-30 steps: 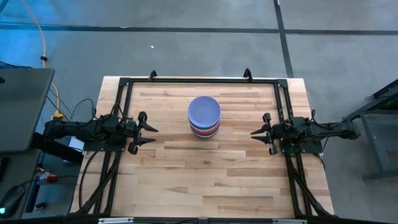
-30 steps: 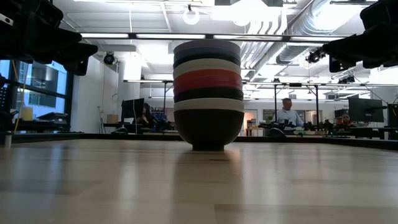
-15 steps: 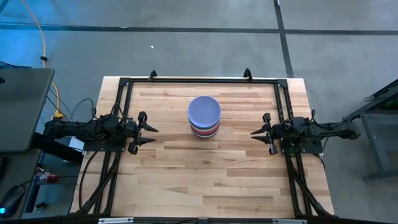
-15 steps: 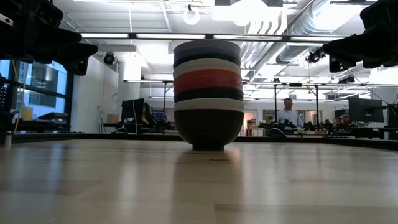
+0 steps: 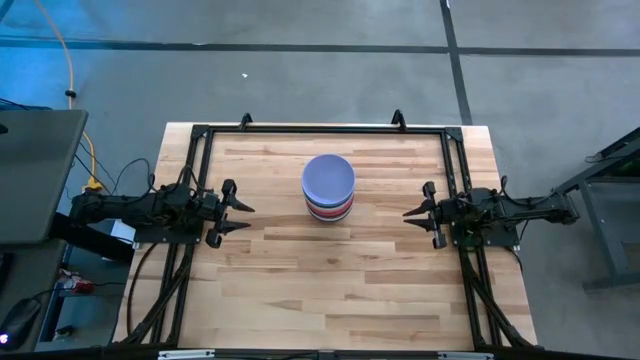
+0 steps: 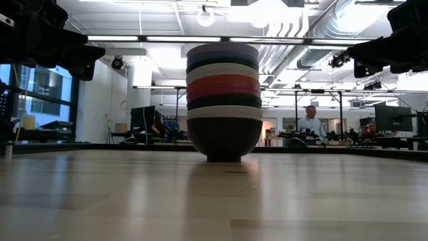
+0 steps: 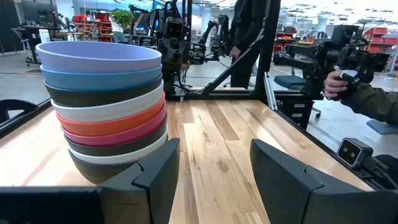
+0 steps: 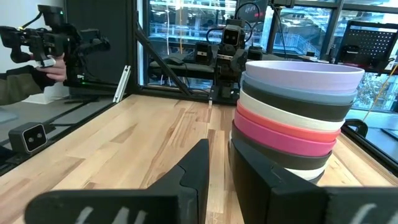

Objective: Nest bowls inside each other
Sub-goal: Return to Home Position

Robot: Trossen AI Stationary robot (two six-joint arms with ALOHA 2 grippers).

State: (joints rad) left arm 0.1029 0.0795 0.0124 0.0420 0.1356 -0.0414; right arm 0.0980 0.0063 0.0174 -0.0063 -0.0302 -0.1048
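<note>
— Bowls [image 5: 328, 192] from above: where?
— One nested stack on the table [image 5: 330, 290], toward twelve o'clock from its middle, with the lavender bowl [image 5: 328, 176] uppermost. The left gripper [image 5: 246, 218] lies near nine o'clock of the stack and the right gripper [image 5: 410, 216] near three, both well apart from it.
— And level with the tabletop?
— The stack stands upright with a black bowl at the bottom. A person [image 6: 309, 120] shows far behind, about three o'clock of it.
— Left wrist?
— Its fingers [image 7: 158, 177] are partly open with nothing between them. Lavender, blue, black, white, red and magenta rims descend in that order.
— Right wrist?
— Fingers parted by a narrow gap, nothing gripped, the stack close beyond them. A hand [image 8: 53, 65] holds a dark device past the table's edge.
</note>
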